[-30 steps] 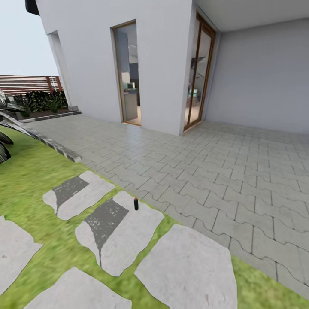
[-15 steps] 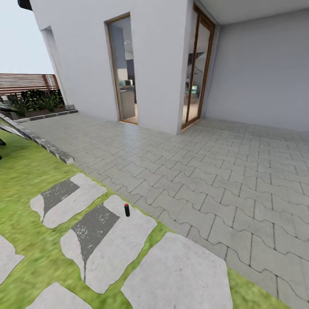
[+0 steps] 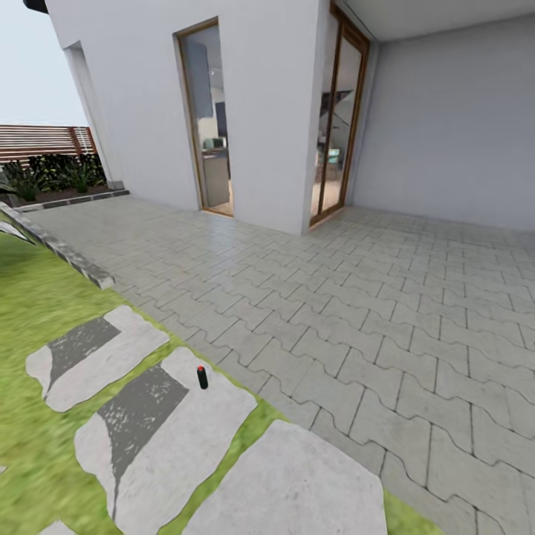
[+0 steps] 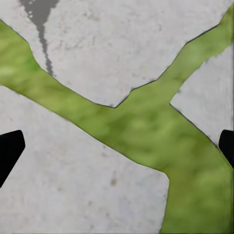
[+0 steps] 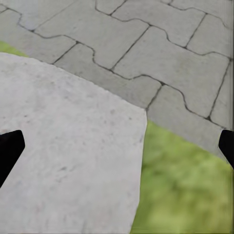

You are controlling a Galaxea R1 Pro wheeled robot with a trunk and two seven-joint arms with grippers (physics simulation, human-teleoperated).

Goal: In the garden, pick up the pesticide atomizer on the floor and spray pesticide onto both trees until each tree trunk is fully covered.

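Observation:
The pesticide atomizer [image 3: 202,377], a tiny black bottle with a red tip, stands upright on a pale grey stepping slab [image 3: 186,431] at the lower left of the head view, close to the paving's edge. My left gripper [image 4: 117,151] is open over slabs and a grass strip, its black fingertips [image 4: 9,148] wide apart with nothing between them. My right gripper [image 5: 117,151] is open too, hanging above a slab's edge, grass and paving. The atomizer is some way ahead of both grippers. No tree trunk is in sight.
Grey interlocking paving [image 3: 357,312] spreads ahead and right up to a white house wall with a glass door [image 3: 204,119] and a sliding door [image 3: 338,122]. Lawn [image 3: 30,297] lies left, on the near side of a stone kerb [image 3: 74,260]. The slat fence [image 3: 37,140] and low plants [image 3: 44,177] stand far left.
The whole head view has shifted as the camera moved on; the atomizer and slabs now sit lower and further left in the picture. The atomizer itself stands as before.

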